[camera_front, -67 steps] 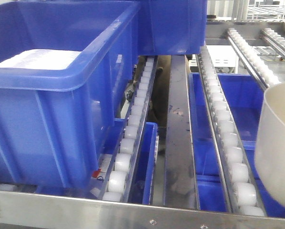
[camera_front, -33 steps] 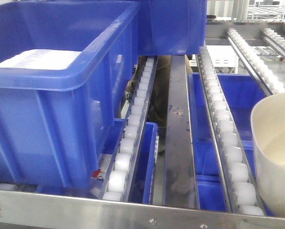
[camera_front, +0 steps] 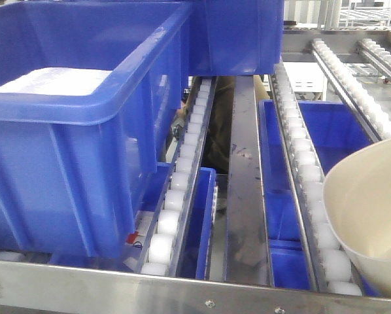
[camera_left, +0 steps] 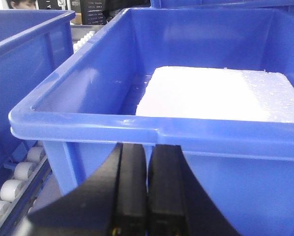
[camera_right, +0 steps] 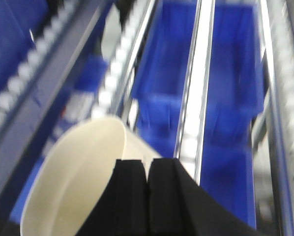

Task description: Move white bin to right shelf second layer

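1. carrying out the picking-up step: holding the white bin (camera_front: 369,219) tilted, mouth facing left and up, at the right end of the roller rack level (camera_front: 306,176), low over the roller rail and just behind the stainless-steel front bar (camera_front: 182,288); no longer resting flat, judging from the tilt.
2. calling next for lifting the bin clear and setting it on the second layer of the right shelf, then releasing; risking a roll down the slope or a drop between rails into the crates below if let go while tipped.
3. occupying the left of the rack: a large blue crate (camera_front: 78,124) holding a white foam-like slab (camera_left: 220,93); another blue crate (camera_front: 238,36) sitting further back, contents hidden.
4. lying under the rails: lower blue crates (camera_front: 326,127), looking empty where visible.
5. looking empty inside: the white bin (camera_right: 80,174), as far as its interior shows in the front and right wrist views.
6. pinching the bin's near rim with the right gripper (camera_right: 148,172), fingers pressed together on the wall, though blur is softening detail.
7. hanging closed on nothing just before the large crate's wall: the left gripper (camera_left: 147,157), fingers touching each other.
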Available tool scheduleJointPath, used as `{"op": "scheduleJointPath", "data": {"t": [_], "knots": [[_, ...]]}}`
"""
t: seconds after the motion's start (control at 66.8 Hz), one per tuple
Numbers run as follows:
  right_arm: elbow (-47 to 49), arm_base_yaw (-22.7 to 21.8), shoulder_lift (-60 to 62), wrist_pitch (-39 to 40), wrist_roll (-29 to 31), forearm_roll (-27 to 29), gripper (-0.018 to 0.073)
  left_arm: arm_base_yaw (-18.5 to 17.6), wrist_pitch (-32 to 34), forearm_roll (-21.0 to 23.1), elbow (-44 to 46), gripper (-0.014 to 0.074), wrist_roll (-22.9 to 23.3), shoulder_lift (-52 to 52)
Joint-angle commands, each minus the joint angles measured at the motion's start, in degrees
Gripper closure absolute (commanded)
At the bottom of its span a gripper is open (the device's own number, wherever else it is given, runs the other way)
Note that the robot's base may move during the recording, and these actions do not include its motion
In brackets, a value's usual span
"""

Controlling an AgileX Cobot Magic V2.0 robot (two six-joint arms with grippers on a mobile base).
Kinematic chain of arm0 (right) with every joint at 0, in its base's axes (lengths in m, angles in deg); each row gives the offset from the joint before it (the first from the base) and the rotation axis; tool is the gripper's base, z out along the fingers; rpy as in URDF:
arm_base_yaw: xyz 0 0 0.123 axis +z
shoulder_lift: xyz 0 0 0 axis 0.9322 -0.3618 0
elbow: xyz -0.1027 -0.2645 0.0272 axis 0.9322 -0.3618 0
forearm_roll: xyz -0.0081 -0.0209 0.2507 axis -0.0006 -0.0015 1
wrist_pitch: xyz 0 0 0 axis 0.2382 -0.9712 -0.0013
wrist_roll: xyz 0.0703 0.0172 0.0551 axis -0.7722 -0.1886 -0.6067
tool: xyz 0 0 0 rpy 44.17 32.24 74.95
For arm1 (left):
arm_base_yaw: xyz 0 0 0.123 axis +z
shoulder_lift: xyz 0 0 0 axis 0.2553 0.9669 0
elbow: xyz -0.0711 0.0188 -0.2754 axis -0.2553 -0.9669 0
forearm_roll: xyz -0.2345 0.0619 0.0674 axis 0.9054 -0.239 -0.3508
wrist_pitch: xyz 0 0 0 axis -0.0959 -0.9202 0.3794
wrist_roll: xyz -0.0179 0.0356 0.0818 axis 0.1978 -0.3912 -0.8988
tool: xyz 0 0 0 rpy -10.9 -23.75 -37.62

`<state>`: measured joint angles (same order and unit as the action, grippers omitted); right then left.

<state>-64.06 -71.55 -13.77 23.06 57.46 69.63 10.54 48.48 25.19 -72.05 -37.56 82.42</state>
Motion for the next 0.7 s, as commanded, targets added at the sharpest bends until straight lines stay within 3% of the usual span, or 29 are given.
{"op": "scheduleJointPath", "data": {"t": [0.0, 0.419, 0.688], "knots": [[1.08, -0.11, 1.43, 4.91, 0.76, -0.33, 0.0502, -0.06, 4.96, 0.36, -2.11, 0.0512, 0.17, -1.03], [0.79, -0.11, 1.73, 5.12, 0.76, -0.33, 0.0502, -0.06, 4.96, 0.36, -2.11, 0.0512, 0.17, -1.03], [-7.23, -0.11, 7.98, 17.10, -0.51, -3.82, 0.0502, -0.06, 4.96, 0.36, -2.11, 0.0512, 0.17, -1.03]]}}
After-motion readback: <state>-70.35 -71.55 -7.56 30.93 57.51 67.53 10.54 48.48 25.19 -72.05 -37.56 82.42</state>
